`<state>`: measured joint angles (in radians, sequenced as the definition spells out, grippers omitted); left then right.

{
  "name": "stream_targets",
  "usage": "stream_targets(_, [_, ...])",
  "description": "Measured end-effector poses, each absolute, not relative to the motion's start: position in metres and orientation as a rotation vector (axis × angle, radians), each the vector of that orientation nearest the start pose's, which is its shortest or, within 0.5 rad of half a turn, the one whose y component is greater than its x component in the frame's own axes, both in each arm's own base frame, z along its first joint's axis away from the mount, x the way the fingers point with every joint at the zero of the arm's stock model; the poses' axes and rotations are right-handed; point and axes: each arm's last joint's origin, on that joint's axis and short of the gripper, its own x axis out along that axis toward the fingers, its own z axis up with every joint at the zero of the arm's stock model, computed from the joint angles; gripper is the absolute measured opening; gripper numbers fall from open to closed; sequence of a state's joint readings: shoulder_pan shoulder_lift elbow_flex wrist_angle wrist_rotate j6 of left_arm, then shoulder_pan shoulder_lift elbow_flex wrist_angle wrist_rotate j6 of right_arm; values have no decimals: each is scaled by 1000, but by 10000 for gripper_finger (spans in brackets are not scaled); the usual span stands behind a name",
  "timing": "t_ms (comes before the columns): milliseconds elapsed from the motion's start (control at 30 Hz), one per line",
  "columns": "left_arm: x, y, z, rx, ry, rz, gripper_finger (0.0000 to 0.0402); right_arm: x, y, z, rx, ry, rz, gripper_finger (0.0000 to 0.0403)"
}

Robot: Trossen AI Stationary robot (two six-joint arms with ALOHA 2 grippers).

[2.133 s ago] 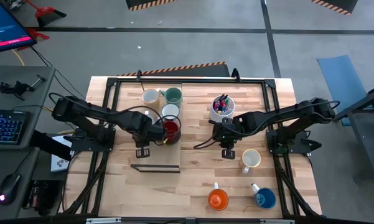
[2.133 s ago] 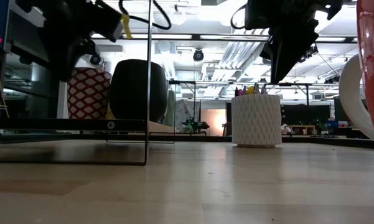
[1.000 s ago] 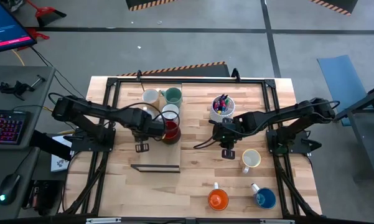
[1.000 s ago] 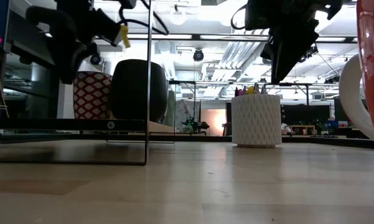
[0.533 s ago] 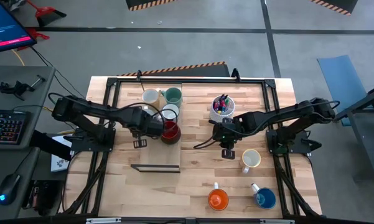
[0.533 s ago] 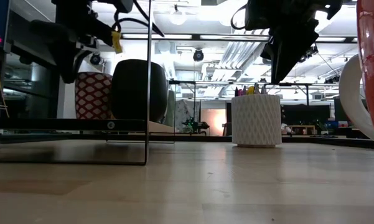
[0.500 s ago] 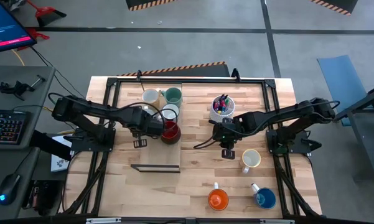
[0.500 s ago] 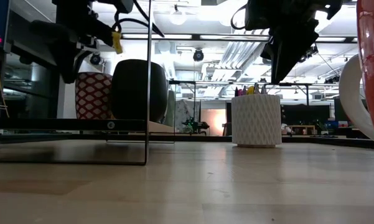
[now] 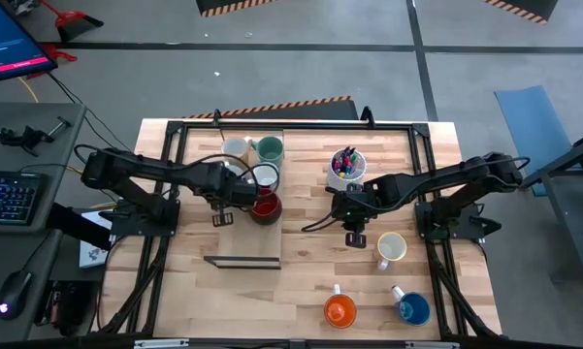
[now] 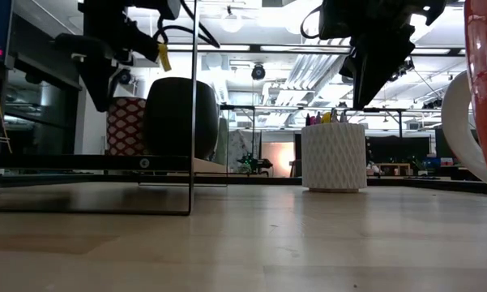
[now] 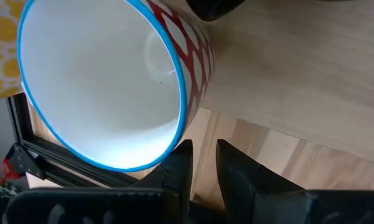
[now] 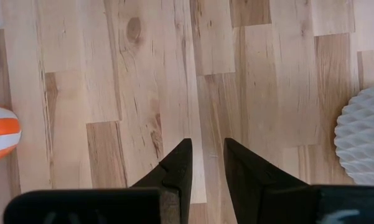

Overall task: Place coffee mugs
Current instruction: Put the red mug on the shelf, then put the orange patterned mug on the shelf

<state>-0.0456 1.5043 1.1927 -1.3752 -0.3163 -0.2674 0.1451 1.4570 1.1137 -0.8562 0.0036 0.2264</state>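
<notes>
The left gripper [image 9: 223, 219] hung over the light wooden table [image 9: 301, 281], just beside a white mug with a red lattice pattern [image 9: 265, 206]. Its two dark fingers [image 11: 177, 171] were close together with only a thin gap, and they held nothing. From the left wrist camera, that mug showed a white inside and a blue rim [image 11: 106, 81]. A red mug sat in a group with a white mug [image 9: 265, 176], a teal green mug [image 9: 269, 149] and a cream mug [image 9: 235, 151]. The right gripper [image 9: 355, 238] waited over bare wood, near a cream mug [image 9: 391, 248] and a white ribbed cup full of coloured pens [image 9: 345, 170]. Its fingers [image 12: 177, 171] were also nearly together and empty. An orange mug [image 9: 340, 310] and a blue mug [image 9: 412, 309] sat by the front edge.
</notes>
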Motion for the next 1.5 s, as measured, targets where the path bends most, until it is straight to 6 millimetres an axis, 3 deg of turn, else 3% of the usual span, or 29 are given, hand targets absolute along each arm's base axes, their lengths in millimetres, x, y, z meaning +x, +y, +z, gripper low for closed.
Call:
stream_targets(500, [235,-16,254,-61,1718,328,62,273,40,250,100,1204,-6,71])
stream_targets(600, [229,-23,263,-67,1741,312,62,273,40,250,100,1205,-6,71])
stream_targets(700, [217,-30,280,-70,1735,319,62,271,40,249,110,1225,-11,71])
stream_targets(833, [194,-42,300,-132,1583,290,62,268,40,248,131,1263,-23,71])
stream_targets(1000, [163,-52,312,-192,1460,350,62,264,40,247,144,1305,-9,71])
stream_targets(1300, [115,-60,288,-122,1384,295,62,261,52,246,150,1319,1,71])
stream_targets(1500, [89,-53,262,-256,1258,321,62,259,62,246,182,1323,-9,71])
